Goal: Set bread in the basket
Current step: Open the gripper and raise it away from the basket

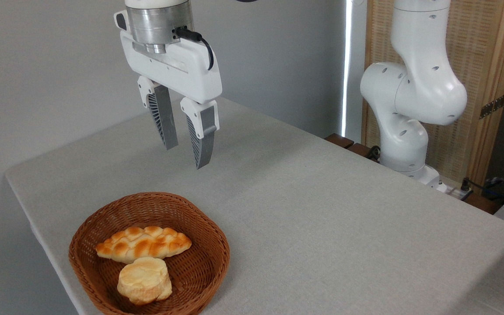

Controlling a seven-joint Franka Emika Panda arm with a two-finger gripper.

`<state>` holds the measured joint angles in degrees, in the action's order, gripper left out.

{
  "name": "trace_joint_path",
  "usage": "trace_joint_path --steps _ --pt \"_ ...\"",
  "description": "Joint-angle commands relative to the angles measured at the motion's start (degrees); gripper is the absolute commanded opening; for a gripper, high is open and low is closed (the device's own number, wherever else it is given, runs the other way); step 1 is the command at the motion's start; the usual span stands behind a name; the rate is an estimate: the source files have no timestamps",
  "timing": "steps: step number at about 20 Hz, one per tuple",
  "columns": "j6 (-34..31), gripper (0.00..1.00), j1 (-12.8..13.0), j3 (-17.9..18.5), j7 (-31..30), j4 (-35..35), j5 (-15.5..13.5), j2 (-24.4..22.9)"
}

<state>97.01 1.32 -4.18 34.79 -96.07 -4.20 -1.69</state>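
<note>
A: Status of gripper point(185, 154)?

B: Raised well above the table point(322, 210), upper left of view. 2 ribbed fingers point(164, 120) pointing down, parted by a wide gap, nothing held between them. No contact with any object.

A: Location of bread point(143, 243)?

B: Inside the basket point(210, 267), lying flat across the rear half of the bowl. Long axis running left to right, pointed ends toward the left and right walls. Golden-orange braided crust facing up, fully visible.

A: Other contents of the basket?

B: 1 round pale-yellow bun point(145, 280), in front of the bread and touching or just beside its front edge. Tilted slightly, resting against the near wall.

A: Position of the basket?

B: Near the front left corner of the table, on the grey cloth. Below the gripper and nearer the camera, well apart from it in height.

A: Remaining items in view?

B: White arm base and joints point(409, 100) at the far right edge of the table. Wooden-framed woven panel point(484, 65) behind the arm. Dark cables point(503, 190) at far right, detail too small to resolve. Grey wall point(50, 65) behind the table
</note>
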Motion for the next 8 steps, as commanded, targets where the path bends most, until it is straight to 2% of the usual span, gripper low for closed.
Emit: trace_joint_path --steps 1,8 --pt "1.08 1.0 -0.62 -0.22 0.72 -1.4 0.59 -1.47" --pt "1.08 1.0 -0.18 -0.74 0.28 -0.6 0.86 -1.21"
